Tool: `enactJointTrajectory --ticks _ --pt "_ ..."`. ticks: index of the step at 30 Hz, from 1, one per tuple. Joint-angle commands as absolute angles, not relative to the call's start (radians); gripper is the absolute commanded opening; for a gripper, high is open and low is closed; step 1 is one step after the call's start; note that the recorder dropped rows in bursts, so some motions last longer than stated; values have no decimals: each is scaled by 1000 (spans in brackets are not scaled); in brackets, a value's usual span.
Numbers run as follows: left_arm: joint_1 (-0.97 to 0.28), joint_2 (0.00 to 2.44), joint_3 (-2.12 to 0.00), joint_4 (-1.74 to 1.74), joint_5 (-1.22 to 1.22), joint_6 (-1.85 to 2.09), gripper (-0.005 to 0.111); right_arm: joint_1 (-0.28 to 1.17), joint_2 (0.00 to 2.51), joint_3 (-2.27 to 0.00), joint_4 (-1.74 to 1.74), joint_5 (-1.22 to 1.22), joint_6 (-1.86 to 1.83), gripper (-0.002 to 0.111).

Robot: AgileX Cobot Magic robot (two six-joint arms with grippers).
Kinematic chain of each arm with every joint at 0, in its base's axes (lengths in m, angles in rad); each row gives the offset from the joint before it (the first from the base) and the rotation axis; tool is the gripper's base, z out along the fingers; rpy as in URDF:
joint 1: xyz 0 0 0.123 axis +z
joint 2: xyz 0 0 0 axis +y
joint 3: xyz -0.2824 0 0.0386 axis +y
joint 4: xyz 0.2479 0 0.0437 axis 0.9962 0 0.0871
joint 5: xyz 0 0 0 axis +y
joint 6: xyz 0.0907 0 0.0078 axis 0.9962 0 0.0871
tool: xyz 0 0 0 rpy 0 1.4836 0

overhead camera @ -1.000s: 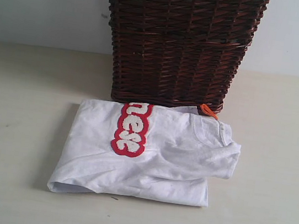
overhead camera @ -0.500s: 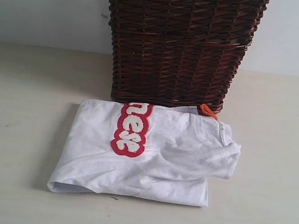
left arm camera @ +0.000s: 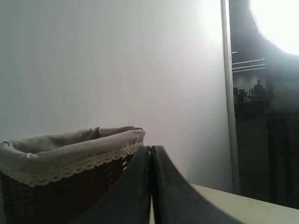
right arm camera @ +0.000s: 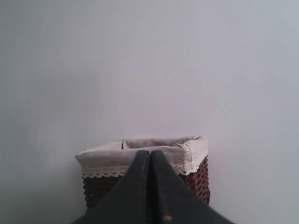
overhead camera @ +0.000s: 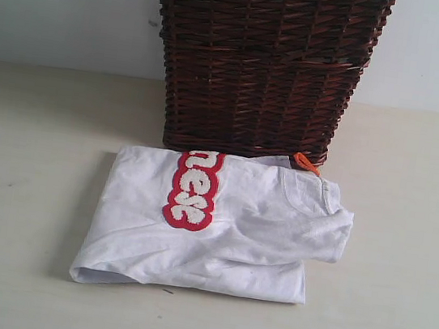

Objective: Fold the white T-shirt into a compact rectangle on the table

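Note:
The white T-shirt point(overhead camera: 219, 226) lies folded into a rough rectangle on the table point(overhead camera: 20, 186), right in front of the wicker basket. Its red-outlined fuzzy letters point(overhead camera: 192, 189) face up and a small orange tag point(overhead camera: 306, 162) pokes out at the back right corner. Neither gripper shows in the exterior view. My left gripper point(left arm camera: 151, 148) is shut and empty, raised beside the basket's lined rim. My right gripper point(right arm camera: 150, 152) is also shut and empty, held up facing the basket from farther off.
A dark brown wicker basket point(overhead camera: 262, 64) with a grey lace-trimmed lining point(right arm camera: 140, 154) stands at the back middle of the table against a pale wall. A dark doorway or window point(left arm camera: 261, 102) shows in the left wrist view beyond the table.
A dark arm part at the exterior view's top left one second ago has left the frame. The T-shirt has not moved.

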State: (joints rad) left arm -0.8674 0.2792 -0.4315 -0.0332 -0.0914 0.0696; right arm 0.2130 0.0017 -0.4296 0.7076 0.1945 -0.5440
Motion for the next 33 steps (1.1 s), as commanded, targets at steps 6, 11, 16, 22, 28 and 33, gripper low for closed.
enactJointTrajectory --ticks 6,11,16,22,28,33 --pt "-870 274 -400 -41 -82 70 0 210 0 -423 708 191 -511 0" --pt "-870 274 -400 -41 -82 70 0 210 0 -423 705 191 -511 0" --pt "-870 274 -400 -41 -82 70 0 210 0 -423 705 191 -511 0" --pt "-846 270 -394 -41 -78 70 0 210 0 -423 705 191 -511 0" --pt "-661 263 -394 -41 -78 72 0 210 0 -423 705 191 -511 0" --pt "-382 254 -394 -41 -78 44 0 210 0 -423 705 191 -511 0"
